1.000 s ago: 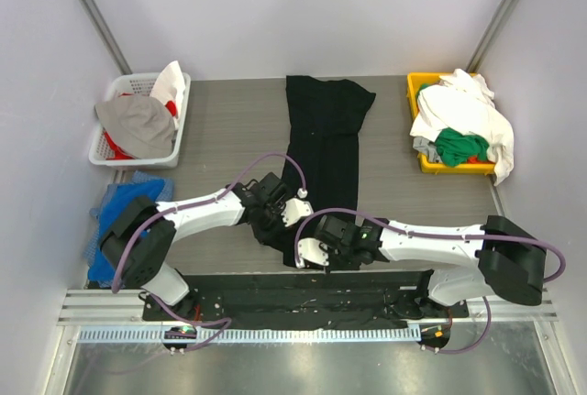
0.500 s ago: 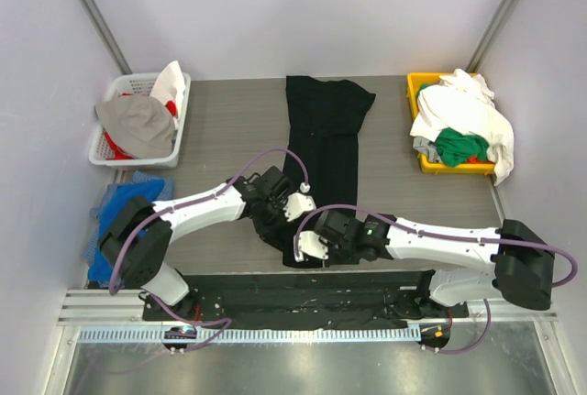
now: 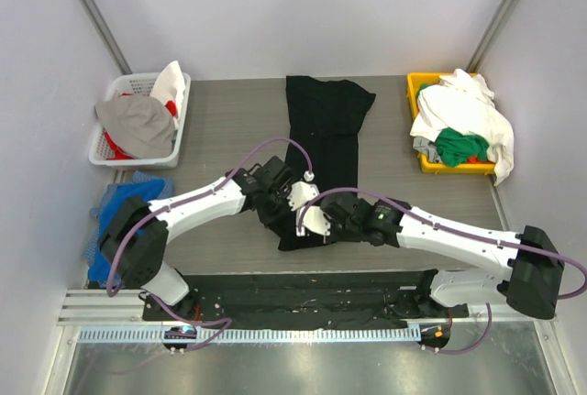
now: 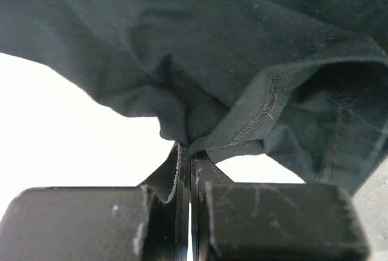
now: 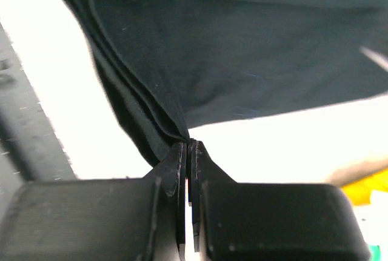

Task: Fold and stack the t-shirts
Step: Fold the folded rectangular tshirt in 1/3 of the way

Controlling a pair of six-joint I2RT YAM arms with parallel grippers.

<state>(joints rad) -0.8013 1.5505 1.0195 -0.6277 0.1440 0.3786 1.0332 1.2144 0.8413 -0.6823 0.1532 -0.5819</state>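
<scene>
A long black t-shirt [image 3: 323, 138] lies down the middle of the table, folded lengthwise. My left gripper [image 3: 282, 195] is shut on its near left hem, which shows pinched in the left wrist view [image 4: 242, 128]. My right gripper [image 3: 321, 223] is shut on its near right edge, whose folded layers hang from the jaws in the right wrist view [image 5: 200, 49]. The near end of the shirt is lifted off the table between the two grippers. White and green t-shirts [image 3: 463, 125] are heaped in the yellow bin [image 3: 415, 93] at the right.
A white basket [image 3: 108, 152] with grey, white and red cloth stands at the far left. A blue cloth [image 3: 115, 207] lies near the left arm's base. A black strip runs along the table's near edge [image 3: 303, 290].
Both grippers have moved away from the near edge toward the far side, carrying the shirt's near end with them. The shirt's near hem now sits further up the table.
</scene>
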